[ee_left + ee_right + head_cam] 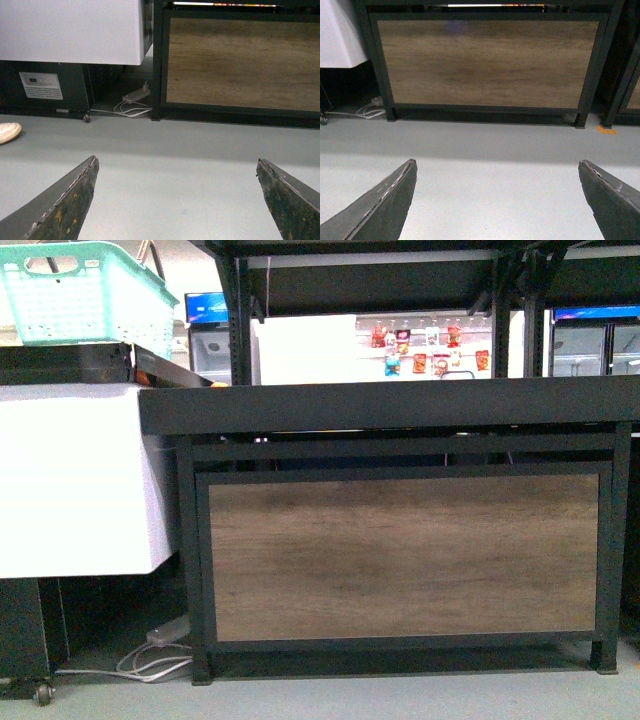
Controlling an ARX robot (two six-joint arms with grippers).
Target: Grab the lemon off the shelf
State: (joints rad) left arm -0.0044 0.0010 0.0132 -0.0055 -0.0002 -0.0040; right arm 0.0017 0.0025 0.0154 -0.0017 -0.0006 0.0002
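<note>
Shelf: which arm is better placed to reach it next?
Right, probably. The right hand faces the shelf squarely; the left hand looks half at the white cabinet. Both hands open, low. No lemon visible yet.

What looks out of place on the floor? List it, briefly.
A white power strip with loose coiled cable lies on the floor by the shelf's leg, a snag risk. A pale flattish object sits stray on the floor in the left wrist view; unidentifiable.
</note>
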